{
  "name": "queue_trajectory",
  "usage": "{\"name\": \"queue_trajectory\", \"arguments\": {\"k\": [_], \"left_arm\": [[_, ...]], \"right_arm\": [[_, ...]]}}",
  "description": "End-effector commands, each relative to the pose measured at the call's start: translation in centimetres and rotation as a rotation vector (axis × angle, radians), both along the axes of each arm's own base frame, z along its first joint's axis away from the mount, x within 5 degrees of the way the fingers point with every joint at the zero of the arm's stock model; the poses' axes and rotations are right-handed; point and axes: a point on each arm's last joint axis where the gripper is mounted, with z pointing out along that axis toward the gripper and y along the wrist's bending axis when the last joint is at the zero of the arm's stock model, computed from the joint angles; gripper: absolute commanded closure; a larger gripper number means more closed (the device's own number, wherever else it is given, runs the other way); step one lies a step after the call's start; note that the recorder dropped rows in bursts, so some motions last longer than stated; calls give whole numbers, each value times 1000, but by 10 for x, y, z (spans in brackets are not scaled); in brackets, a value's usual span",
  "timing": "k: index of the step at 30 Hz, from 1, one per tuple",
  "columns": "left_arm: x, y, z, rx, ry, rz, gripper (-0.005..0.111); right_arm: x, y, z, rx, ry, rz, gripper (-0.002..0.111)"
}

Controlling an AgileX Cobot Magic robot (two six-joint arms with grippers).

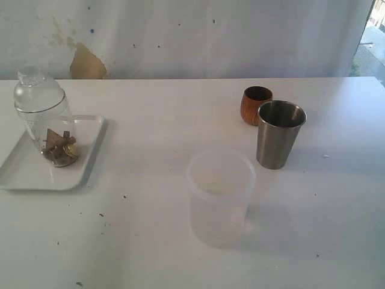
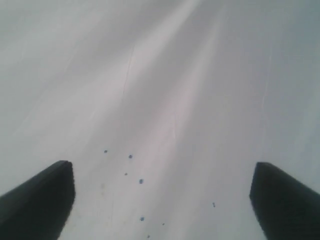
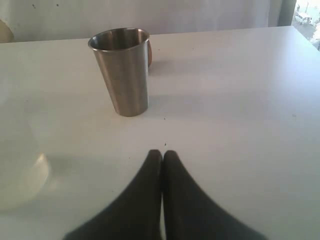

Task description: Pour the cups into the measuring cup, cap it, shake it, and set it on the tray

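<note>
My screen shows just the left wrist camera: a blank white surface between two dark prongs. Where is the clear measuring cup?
Observer: The measuring cup stands on the tray, at the left of the exterior view. It has a domed clear cap on and brown bits inside.
Visitor: And the two cups for pouring?
Observer: The steel tumbler and the brown wooden cup stand upright and close together on the table, toward the right of the exterior view and beyond a frosted plastic container. I cannot tell whether the two cups touch.
</note>
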Motion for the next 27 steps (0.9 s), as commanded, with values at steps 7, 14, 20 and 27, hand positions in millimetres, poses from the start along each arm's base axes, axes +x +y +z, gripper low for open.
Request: {"name": "queue_trajectory", "arguments": {"k": [7, 14, 20, 27], "left_arm": [[-86, 11, 17, 21, 302, -80, 107], [-140, 14, -4, 47, 594, -151, 107], [-181, 10, -24, 165, 620, -267, 107], [-204, 10, -46, 14, 482, -347, 107]], "right_arm": [[0, 0, 0, -5, -5, 0, 108], [0, 0, 0, -5, -5, 0, 108], [0, 0, 0, -5, -5, 0, 108], [0, 0, 0, -5, -5, 0, 108]]}}
